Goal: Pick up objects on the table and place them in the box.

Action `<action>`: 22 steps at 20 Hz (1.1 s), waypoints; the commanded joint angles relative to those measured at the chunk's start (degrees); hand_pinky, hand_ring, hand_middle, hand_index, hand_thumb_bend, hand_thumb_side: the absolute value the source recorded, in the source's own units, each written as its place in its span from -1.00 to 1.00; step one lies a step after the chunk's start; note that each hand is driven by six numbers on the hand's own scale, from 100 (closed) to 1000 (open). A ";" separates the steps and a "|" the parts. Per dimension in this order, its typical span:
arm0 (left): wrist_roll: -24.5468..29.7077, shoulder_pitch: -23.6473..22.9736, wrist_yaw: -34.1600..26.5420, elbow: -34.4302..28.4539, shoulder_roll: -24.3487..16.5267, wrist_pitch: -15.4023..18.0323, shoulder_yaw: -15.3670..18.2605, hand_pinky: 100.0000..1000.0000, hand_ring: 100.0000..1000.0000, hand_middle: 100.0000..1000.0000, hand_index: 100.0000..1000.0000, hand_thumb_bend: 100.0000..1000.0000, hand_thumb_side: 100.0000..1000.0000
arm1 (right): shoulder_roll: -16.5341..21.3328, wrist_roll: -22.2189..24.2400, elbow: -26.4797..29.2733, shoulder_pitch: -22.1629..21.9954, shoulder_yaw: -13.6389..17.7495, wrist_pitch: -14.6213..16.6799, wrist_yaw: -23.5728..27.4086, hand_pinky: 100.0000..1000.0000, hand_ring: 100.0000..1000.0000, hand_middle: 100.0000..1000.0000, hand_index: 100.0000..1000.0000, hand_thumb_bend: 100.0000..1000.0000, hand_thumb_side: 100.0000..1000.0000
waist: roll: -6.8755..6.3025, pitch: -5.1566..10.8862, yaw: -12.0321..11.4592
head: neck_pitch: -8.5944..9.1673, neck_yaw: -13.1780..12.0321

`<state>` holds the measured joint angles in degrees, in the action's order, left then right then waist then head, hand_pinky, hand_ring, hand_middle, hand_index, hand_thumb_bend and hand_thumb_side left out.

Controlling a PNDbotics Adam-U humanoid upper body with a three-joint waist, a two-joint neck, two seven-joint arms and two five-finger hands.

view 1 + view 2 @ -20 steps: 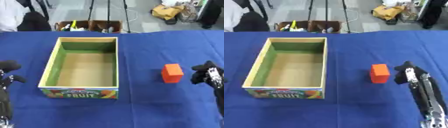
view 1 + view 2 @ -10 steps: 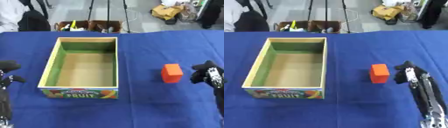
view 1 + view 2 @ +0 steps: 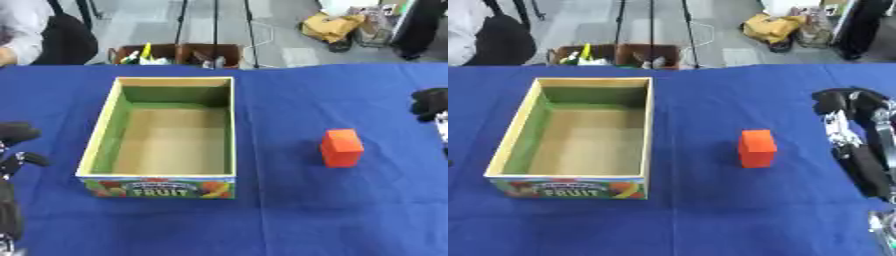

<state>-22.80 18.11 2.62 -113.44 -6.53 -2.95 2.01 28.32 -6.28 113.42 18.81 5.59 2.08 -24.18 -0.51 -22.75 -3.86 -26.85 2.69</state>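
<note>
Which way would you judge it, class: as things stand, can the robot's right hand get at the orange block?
Probably yes. The right hand is off to the right of the orange block, and only bare blue tablecloth lies between them. The box stands on the block's other side, out of the way.

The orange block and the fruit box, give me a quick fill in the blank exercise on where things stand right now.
1. The orange block stands on the ____ tablecloth.
2. The fruit box holds ____.
3. The block lies nearest the robot's ____ hand.
4. The left hand shows at the view's ____ edge.

Missing: blue; nothing; right; left
</note>
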 commanded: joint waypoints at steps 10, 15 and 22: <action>0.51 -0.24 -0.19 -1.15 -0.96 -0.26 -0.25 -0.40 0.18 0.04 -0.04 -1.00 0.78 | 14.69 22.89 1.17 3.34 -1.83 1.16 -13.80 0.36 0.57 0.45 0.70 -0.79 1.00 | 0.30 2.04 -0.18 | -0.33 0.61; 0.50 -0.48 -0.13 -1.15 -1.04 -0.34 -0.21 -0.40 0.18 0.04 -0.04 -1.00 0.78 | 17.84 30.72 1.17 5.26 -1.97 1.20 -15.44 0.36 0.58 0.44 0.72 -0.79 0.90 | 0.34 2.38 -0.22 | -0.50 0.60; 0.61 -0.63 -0.14 -1.15 -1.17 -0.40 -0.32 -0.40 0.19 0.04 -0.04 -1.00 0.78 | 22.41 36.21 1.17 6.23 -3.43 0.37 -15.23 0.39 0.62 0.49 0.72 -0.34 0.43 | 0.44 2.56 -0.34 | -0.77 0.82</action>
<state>-22.36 17.21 2.62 -113.44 -6.59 -3.37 1.95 47.91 28.89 113.43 24.26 1.96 2.52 -39.54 -0.20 -21.54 -4.25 -27.41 3.34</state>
